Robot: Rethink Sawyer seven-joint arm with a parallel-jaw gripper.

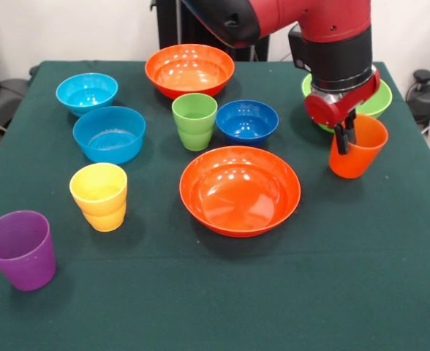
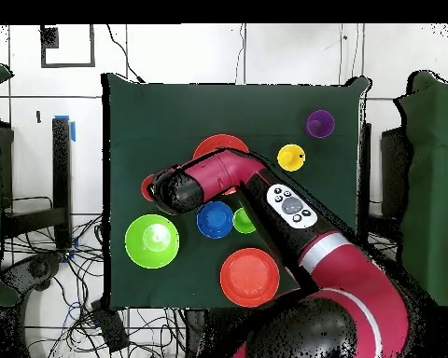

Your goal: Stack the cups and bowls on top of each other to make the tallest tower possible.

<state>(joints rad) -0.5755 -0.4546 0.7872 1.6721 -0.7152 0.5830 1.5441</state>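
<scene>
My gripper (image 1: 345,136) stands at the right of the table, its fingers closed over the near rim of the orange cup (image 1: 361,150), which tilts slightly. The lime green bowl (image 1: 382,102) is just behind it. One large orange bowl (image 1: 240,190) sits mid-table, the other (image 1: 189,69) at the back. The dark blue bowl (image 1: 247,121) and the green cup (image 1: 194,121) stand between them. Two light blue bowls (image 1: 87,91) (image 1: 110,134), the yellow cup (image 1: 99,196) and the purple cup (image 1: 20,248) are on the left. In the overhead view the arm (image 2: 218,177) hides the light blue bowls.
The dark green tablecloth (image 1: 346,278) covers the table. All pieces stand apart, none stacked. Cables and black equipment (image 1: 428,95) lie off the table's right edge.
</scene>
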